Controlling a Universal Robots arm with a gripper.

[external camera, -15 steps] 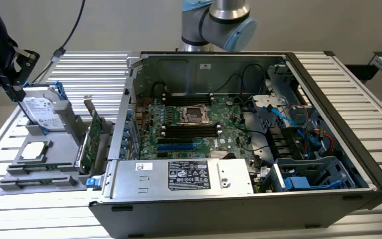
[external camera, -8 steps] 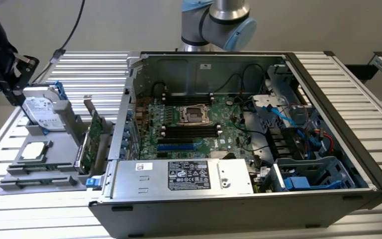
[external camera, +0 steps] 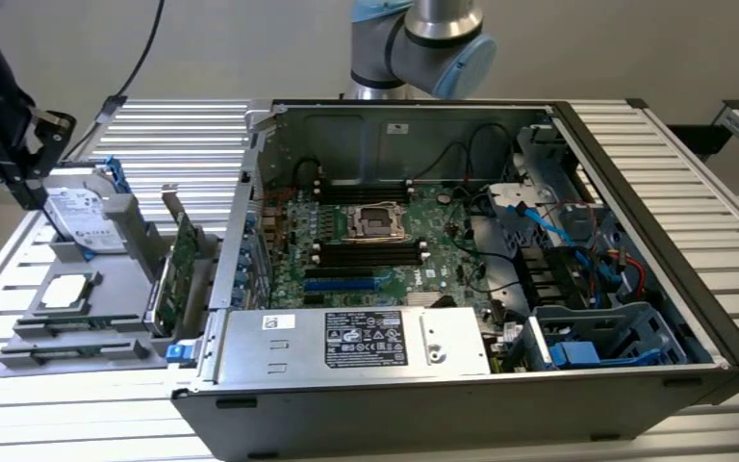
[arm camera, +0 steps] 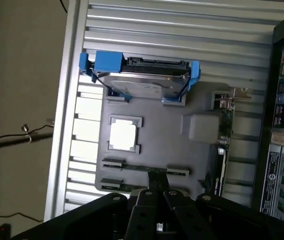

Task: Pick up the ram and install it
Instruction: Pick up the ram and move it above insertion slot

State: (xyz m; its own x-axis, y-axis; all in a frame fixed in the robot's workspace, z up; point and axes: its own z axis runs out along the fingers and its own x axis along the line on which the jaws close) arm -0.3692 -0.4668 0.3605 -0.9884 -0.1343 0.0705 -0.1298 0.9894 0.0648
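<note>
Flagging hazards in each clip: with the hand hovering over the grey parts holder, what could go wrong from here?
1. The hand is shut above the ram. Lowered like that, its fingers could press onto the stick's edge rather than straddle it.
2. The upright expansion card and hard drive stand close by on the same holder and might get clipped.
3. Loose cables lie near the motherboard's memory slots and could snag the ram.

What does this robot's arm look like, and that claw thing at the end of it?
The arm is a silvery metal tube with rounded grey joints capped in pale blue. The gripper is black all over, with two slim fingers built from hinged links with round pivot pins. A thin dark cable runs down toward it.
</note>
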